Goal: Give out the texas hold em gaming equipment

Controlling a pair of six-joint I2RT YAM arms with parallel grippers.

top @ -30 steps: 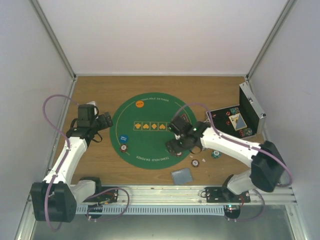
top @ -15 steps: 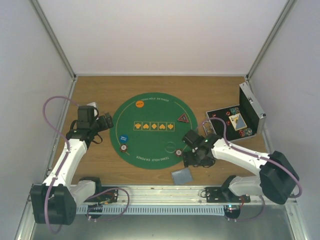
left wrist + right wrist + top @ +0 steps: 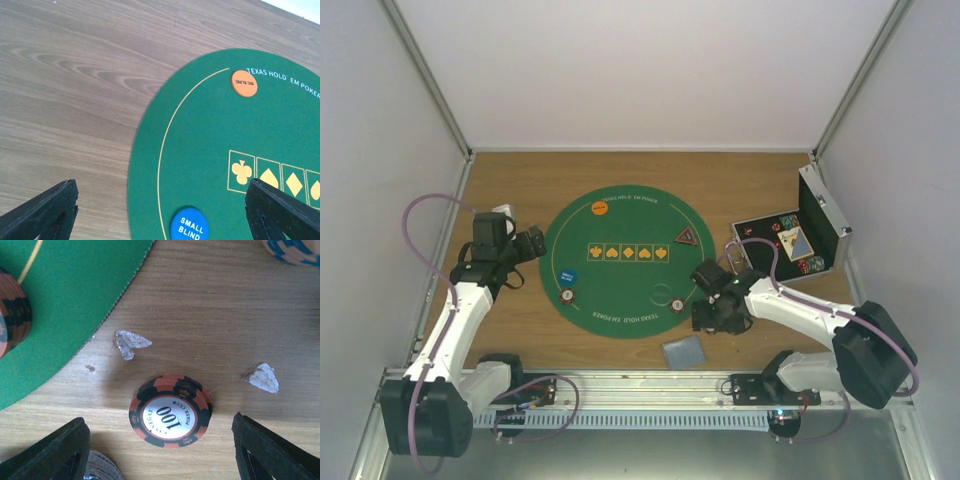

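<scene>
While the silver case [image 3: 825,215] sits open at the table's right edge, a card [image 3: 788,243] and small chips [image 3: 804,265] in its black lining, the right gripper [image 3: 159,426] hangs with jaws spread either side of a red chip [image 3: 170,417] on bare wood beside the green mat [image 3: 620,285]. The left gripper [image 3: 160,192] gapes over the mat's rim near the blue disc [image 3: 190,227].

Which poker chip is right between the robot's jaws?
The red chip marked 100, lying alone on bare wood. The other red chips sit on the green mat; the blue one lies farther off.
</scene>
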